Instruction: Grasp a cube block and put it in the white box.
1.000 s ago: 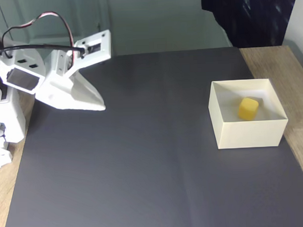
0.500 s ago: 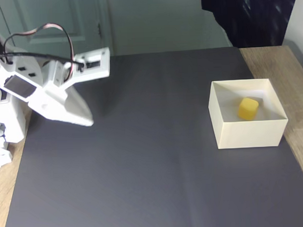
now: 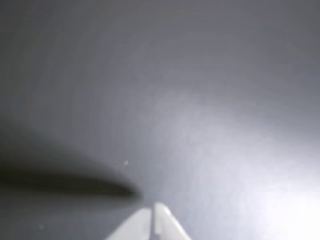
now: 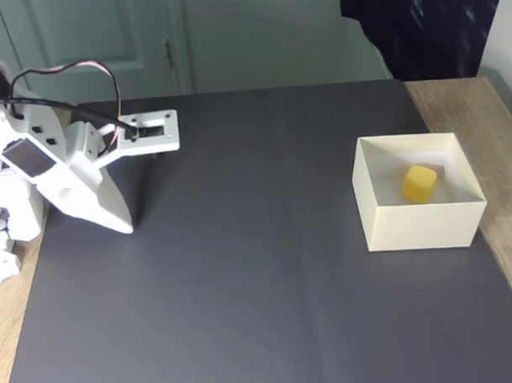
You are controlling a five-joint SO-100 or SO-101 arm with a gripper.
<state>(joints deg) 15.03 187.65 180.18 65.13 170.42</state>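
While yellow cube block [image 4: 420, 184] sits in white box [image 4: 420, 226], no writing seen, jaws clenched, empty.

This is looking like a room in a home or small office. In the fixed view a pale green panelled door [image 4: 99, 41] is standing at the upper left, dark fabric [image 4: 418, 26] is hanging at the upper right, and a wooden worktop [image 4: 501, 225] is lying under a dark grey mat [image 4: 242, 268] carrying a hobby-style white arm [image 4: 37, 174].
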